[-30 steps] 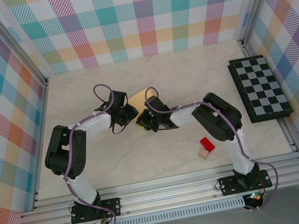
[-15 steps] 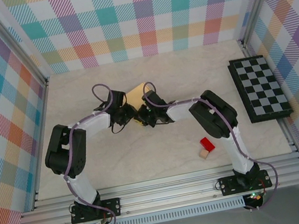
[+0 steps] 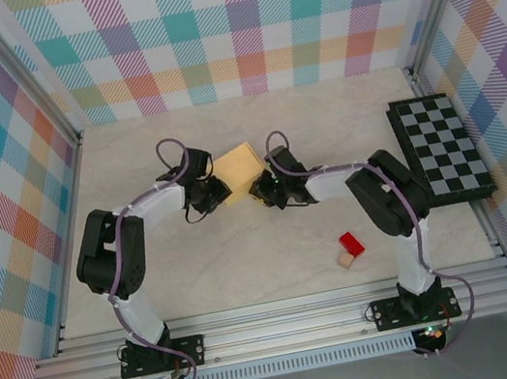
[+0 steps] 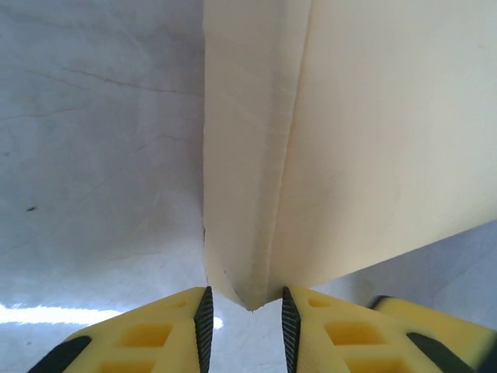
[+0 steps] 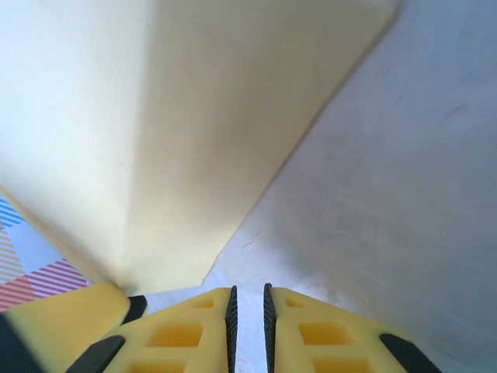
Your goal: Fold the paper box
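The paper box (image 3: 237,165) lies on the tabletop (image 3: 181,281) at mid-depth, slightly left of centre, between the two pincers. In the left wrist view the paper box (image 4: 349,140) shows a creased ridge ending in a corner. In the right wrist view the paper box (image 5: 155,116) shows two panels meeting at a fold.

We judge the cardboard light, thin and easily creased, with smooth faces that may slip. We advise taking hold on a folded edge or flap margin, not mid-panel.

The left pincer (image 3: 220,191) sits at the box's near-left corner. The left pincer (image 4: 245,318) stands narrow with the corner between the pads. We cannot tell whether it is pinched. The right pincer (image 3: 263,188) sits at the near-right edge. The right pincer (image 5: 248,318) shows only a thin slit, with nothing in it and the box just ahead.

Compared with one second ago, the right arm has swung rightward, toward the checkered board (image 3: 441,149). More of the box's top panel is now exposed. The left arm is almost unchanged, and the red block (image 3: 350,243) has not moved.
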### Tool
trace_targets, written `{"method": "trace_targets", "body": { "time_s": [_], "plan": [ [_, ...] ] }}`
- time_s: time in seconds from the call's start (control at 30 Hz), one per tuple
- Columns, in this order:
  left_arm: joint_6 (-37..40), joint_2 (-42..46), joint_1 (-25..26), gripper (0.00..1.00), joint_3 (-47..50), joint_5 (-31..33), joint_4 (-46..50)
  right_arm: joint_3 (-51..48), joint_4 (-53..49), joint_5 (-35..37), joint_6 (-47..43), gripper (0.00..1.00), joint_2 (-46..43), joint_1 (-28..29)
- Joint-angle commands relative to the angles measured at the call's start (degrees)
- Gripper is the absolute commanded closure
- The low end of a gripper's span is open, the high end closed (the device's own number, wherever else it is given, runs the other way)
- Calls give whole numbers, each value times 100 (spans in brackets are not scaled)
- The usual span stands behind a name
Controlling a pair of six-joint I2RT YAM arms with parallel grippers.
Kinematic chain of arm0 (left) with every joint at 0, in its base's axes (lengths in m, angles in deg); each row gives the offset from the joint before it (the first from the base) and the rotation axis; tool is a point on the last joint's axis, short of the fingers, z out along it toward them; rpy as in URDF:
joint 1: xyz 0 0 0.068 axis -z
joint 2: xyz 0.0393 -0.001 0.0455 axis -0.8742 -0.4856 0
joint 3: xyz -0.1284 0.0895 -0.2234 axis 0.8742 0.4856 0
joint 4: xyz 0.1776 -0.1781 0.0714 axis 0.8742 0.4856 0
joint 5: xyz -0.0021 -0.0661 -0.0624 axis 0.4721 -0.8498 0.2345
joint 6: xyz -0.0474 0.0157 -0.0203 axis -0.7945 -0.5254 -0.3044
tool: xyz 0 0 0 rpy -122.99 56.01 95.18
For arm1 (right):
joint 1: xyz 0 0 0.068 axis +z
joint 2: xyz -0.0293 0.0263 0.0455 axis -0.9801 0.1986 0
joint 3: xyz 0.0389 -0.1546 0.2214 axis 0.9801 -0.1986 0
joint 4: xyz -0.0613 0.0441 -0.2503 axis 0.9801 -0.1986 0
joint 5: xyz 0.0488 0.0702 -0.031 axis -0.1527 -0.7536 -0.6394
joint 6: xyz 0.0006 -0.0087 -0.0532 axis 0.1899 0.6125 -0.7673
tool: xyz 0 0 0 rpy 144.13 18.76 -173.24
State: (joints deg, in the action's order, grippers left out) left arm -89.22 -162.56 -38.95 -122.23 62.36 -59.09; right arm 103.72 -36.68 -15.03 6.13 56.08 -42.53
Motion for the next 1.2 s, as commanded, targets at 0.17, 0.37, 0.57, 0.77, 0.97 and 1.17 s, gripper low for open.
{"method": "trace_targets", "body": {
  "time_s": [0.17,0.37,0.57,0.77,0.97,1.17],
  "plan": [
    [280,22,-98,62,-431,-16,1042,-184,-1124,104,-1259,79,-1002,5],
    [523,212,-156,59,-818,-70,1104,-195,-1526,260,-1750,79,-1271,-6],
    [993,243,-610,54,-1249,-283,837,-191,-1705,406,-1947,80,-1395,-6],
    [1880,-627,-1141,51,-2192,-537,436,33,-1633,317,-1881,80,-1138,-15],
    [2109,-2114,-1447,51,-3594,-1484,328,205,-1403,332,-1630,82,-801,-24],
    [2079,-3140,-1435,51,-4727,-1974,585,230,-1018,278,-1245,84,-408,-197]
  ]
}}
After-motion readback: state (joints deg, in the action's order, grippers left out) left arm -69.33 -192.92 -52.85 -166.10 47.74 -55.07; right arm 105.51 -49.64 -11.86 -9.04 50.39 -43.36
